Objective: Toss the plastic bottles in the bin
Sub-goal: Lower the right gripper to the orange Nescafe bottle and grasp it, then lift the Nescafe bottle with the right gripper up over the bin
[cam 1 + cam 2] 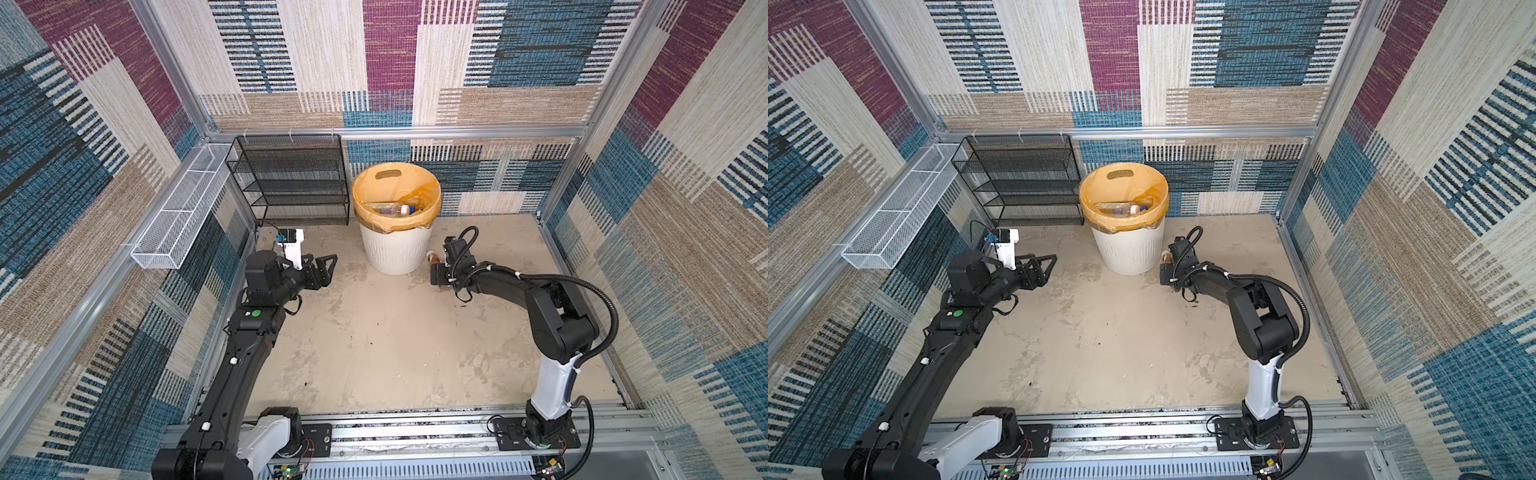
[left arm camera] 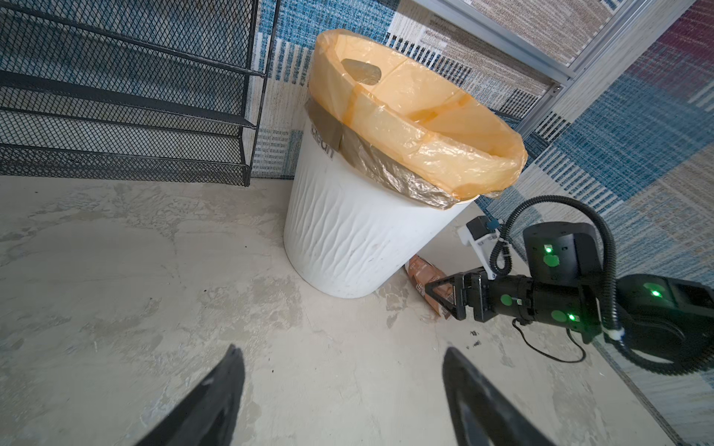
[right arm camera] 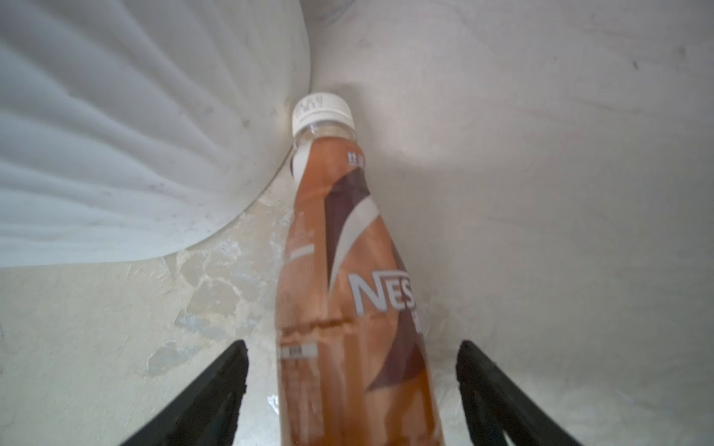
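A brown-labelled plastic bottle [image 3: 347, 270] with a white cap lies on the floor, its cap end against the foot of the bin [image 3: 116, 154]. My right gripper [image 3: 352, 343] is open and straddles the bottle's body, with a gap showing on each side. In both top views the bottle [image 1: 434, 258] [image 1: 1166, 257] peeks out beside the white ribbed bin [image 1: 395, 249] [image 1: 1127, 253], mostly under the right wrist. Several bottles [image 1: 392, 209] lie inside the orange liner. My left gripper [image 2: 340, 349] [image 1: 328, 266] is open and empty, left of the bin [image 2: 347, 231].
A black mesh shelf rack [image 1: 291, 183] stands against the back wall, left of the bin. A white wire basket [image 1: 178, 216] hangs on the left wall. Carpeted walls enclose the floor, and the arms' rail [image 1: 415, 432] runs along the front.
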